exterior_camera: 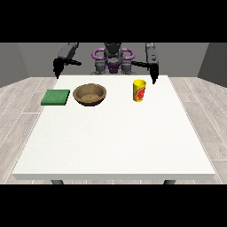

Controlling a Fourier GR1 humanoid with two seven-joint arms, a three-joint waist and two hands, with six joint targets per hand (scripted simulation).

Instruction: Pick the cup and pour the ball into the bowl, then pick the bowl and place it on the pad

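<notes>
A: What is on the table (115, 146)?

B: Three things, all in a row along the far part of it. A yellow cup (139, 90) with a red mark on its side stands upright, right of the middle. A brown bowl (90, 94) sits left of the middle, well apart from the cup. A flat green pad (56, 97) lies at the far left, just beside the bowl but not touching it.

A: Can you see the ball?

B: No. The inside of the cup is hidden from this angle, so I cannot tell whether a ball is in it. The bowl shows only its own brown inside.

A: Where are the hands?

B: The hand at the view's right (154, 76) hangs pointing down at the far edge of the table, just behind and to the right of the cup, not touching it. The hand at the view's left (56, 68) hangs beyond the far left corner, behind the pad and apart from it.

A: Are they open or closed?

B: Neither holds anything. Both are small dark shapes, and I cannot tell how their fingers lie.

A: And the robot (113, 57) itself?

B: It stands behind the far edge, at the middle, arms spread to either side.
</notes>
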